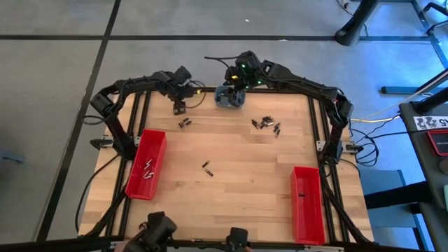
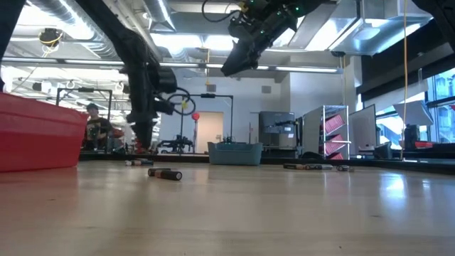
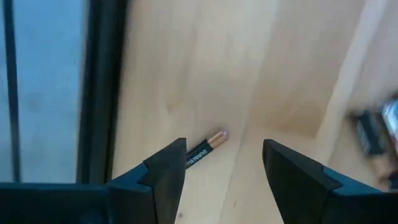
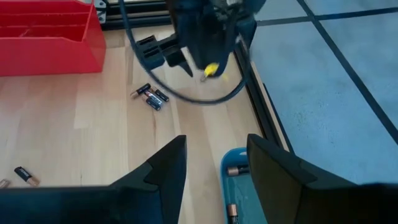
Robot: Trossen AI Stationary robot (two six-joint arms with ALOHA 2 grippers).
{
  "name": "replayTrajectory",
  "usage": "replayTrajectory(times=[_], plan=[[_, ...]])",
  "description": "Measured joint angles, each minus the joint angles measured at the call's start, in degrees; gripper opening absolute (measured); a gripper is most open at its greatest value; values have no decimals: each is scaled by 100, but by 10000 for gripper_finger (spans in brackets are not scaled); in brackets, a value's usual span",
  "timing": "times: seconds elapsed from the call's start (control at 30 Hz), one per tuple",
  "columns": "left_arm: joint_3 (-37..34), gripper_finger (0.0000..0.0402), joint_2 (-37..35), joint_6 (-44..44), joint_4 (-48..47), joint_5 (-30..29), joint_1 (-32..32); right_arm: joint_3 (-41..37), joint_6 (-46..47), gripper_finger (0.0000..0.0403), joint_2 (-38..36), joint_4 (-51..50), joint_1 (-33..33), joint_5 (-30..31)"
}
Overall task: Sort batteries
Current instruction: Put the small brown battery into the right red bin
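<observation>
Small dark batteries lie on the wooden table: a small group near the far left, a cluster point(image 1: 264, 124) toward the far right, and two point(image 1: 207, 168) in the middle. My left gripper point(image 1: 179, 106) is open and points down near the far left corner. A black, copper-tipped battery point(image 3: 206, 145) lies on the wood just ahead of its fingers point(image 3: 224, 152), partly behind one fingertip. My right gripper point(image 1: 238, 78) hangs open high above the grey-blue dish point(image 1: 229, 98) at the far edge. Its wrist view looks past the fingers point(image 4: 214, 149) onto batteries point(image 4: 235, 171) in the dish.
A red bin point(image 1: 147, 163) with a few batteries inside stands along the left edge, and a second red bin point(image 1: 306, 203) near the right front corner. A black frame rail point(image 3: 102, 87) runs close beside my left gripper. A person point(image 2: 94, 128) is in the room behind.
</observation>
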Motion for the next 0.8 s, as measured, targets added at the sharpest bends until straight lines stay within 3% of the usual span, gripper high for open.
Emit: replayTrajectory(times=[0.27, 0.4, 0.53, 0.7, 0.8], plan=[[-53, 198, 519, 536, 267, -638, 14, 0, 4, 170, 0, 48, 0, -1], [-34, 186, 685, 461, 278, -664, 10, 0, 9, 170, 0, 21, 0, -2], [-27, 132, 732, 415, 176, -659, -6, 0, 147, 170, 0, -20, 0, -3], [-36, 30, 742, 51, 99, -621, -10, 0, 186, 170, 0, -139, 0, -4], [-31, 16, 742, -186, 87, -637, -15, 0, 186, 170, -2, -281, 0, -3]])
